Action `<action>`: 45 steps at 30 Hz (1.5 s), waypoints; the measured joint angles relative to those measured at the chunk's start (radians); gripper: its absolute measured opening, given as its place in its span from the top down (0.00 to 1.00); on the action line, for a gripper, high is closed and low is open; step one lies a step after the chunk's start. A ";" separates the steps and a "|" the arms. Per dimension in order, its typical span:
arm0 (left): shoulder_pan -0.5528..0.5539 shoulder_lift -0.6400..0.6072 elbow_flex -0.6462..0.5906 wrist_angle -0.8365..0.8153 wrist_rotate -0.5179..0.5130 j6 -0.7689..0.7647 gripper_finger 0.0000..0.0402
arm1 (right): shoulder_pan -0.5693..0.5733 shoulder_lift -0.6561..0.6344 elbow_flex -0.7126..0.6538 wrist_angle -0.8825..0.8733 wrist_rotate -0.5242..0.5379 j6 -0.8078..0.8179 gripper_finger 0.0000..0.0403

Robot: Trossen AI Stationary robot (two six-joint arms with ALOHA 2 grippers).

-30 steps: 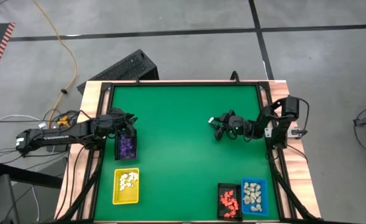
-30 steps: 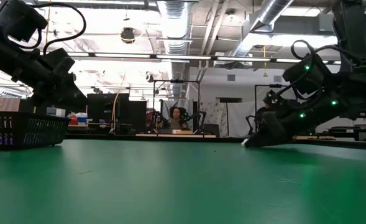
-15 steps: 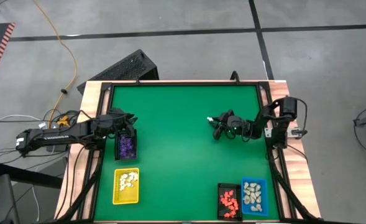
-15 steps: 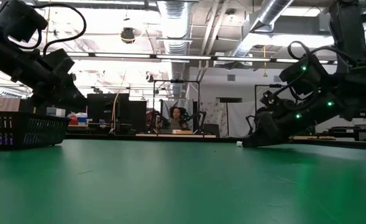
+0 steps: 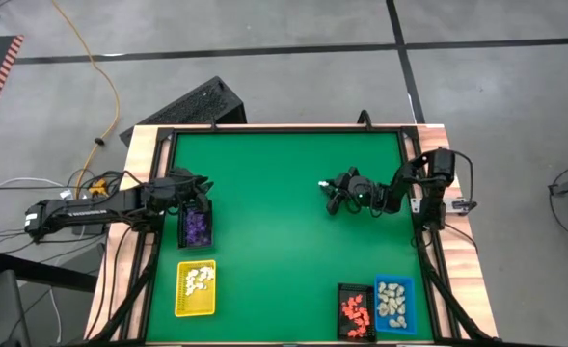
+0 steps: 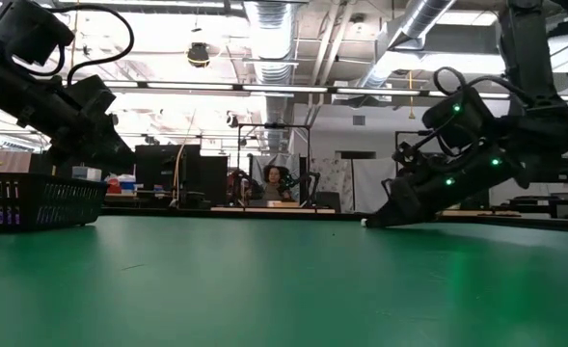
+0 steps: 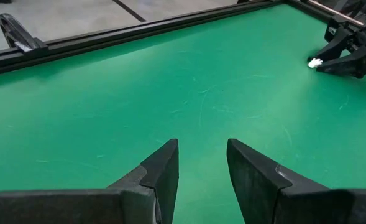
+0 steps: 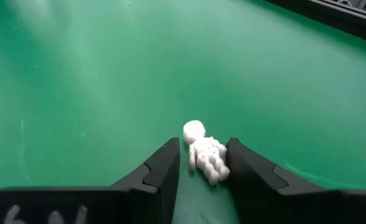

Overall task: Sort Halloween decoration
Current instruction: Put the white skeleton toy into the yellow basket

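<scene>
Right gripper: the dark two-finger right gripper (image 5: 329,194) sits low over the green table mat (image 5: 284,222), right of centre, its tips close to the surface in the low view
Right claw state: fingers (image 8: 161,171) set apart with a small white skeleton-like figurine (image 8: 204,152) lying between them; whether the pads touch it cannot be told
White figurine: on the mat at the right gripper's tips, head end pointing away from the wrist; seen as a white speck (image 7: 314,62) at the far gripper in the left wrist view
Left gripper: the dark left gripper (image 5: 202,185) hangs above the far end of the black mesh tray (image 5: 196,226) at the table's left edge
Left claw state: fingers (image 7: 161,171) apart, with only bare mat between them
Purple figurines: a cluster of tiny purple pieces (image 5: 197,226) inside the black mesh tray
White pieces: a small heap of pale figurines (image 5: 199,279) in the yellow rectangular tray (image 5: 195,304), near the table's front left
Orange-red pieces: a pile (image 5: 356,310) in the black tray (image 5: 355,290) at the front right
Cream-beige pieces: a pile (image 5: 392,299) in the blue tray (image 5: 395,326), touching the black tray's right side
Background: a person (image 6: 275,180) shows far behind the table in the low view
</scene>
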 joint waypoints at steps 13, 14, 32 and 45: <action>0.000 0.000 0.000 0.001 0.000 0.000 0.69 | 0.000 -0.002 0.071 -0.193 0.008 0.018 0.90; 0.000 0.000 0.000 0.001 0.000 0.000 0.69 | 0.000 -0.002 0.070 -0.190 0.008 0.026 0.92; 0.000 0.000 0.000 0.009 0.000 -0.005 0.69 | 0.099 0.004 0.236 -0.109 -0.026 0.099 0.95; 0.000 0.000 0.000 0.011 0.000 -0.010 0.69 | 0.250 0.003 0.726 -0.623 -0.077 -0.107 0.94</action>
